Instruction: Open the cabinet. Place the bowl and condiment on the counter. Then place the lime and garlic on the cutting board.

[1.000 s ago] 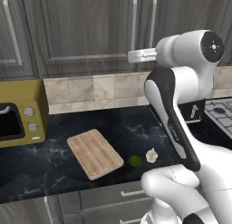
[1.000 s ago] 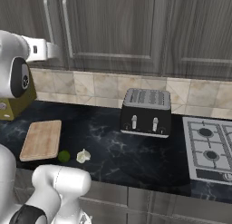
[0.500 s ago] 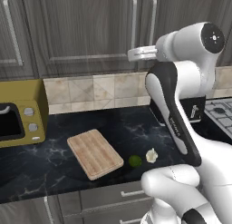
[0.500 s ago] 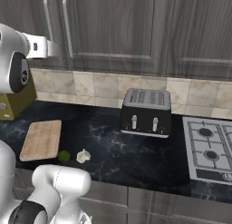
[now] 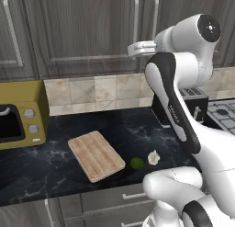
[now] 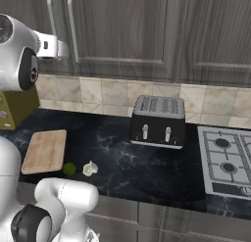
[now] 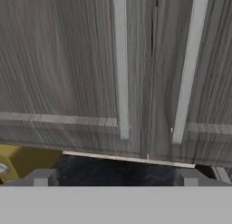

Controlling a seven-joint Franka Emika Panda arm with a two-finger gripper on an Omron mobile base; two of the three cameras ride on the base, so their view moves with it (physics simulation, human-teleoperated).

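The cabinet point(image 5: 92, 33) has both dark grey doors shut, and its two silver bar handles point(image 7: 120, 64) fill the hand view. My gripper point(image 5: 132, 50) is raised in front of those doors, open, its fingertips point(image 7: 43, 177) wide apart with nothing between them. It sits just short of the handles point(image 6: 72, 25), level with their lower ends. Down on the black counter point(image 5: 128, 129) lies the tan cutting board point(image 5: 96, 155). The lime point(image 5: 137, 163) and garlic point(image 5: 153, 157) rest side by side on the counter to the right of the board. The bowl and condiment are hidden.
A yellow microwave point(image 5: 18, 113) stands at the counter's left end. A black toaster point(image 6: 158, 121) sits against the tiled backsplash, with a gas hob point(image 6: 228, 160) to its right. Grey drawers point(image 5: 119, 203) run below the counter edge.
The hand has crept a little up and left, closer to the cabinet doors. The jaws stayed open and nothing on the counter moved.
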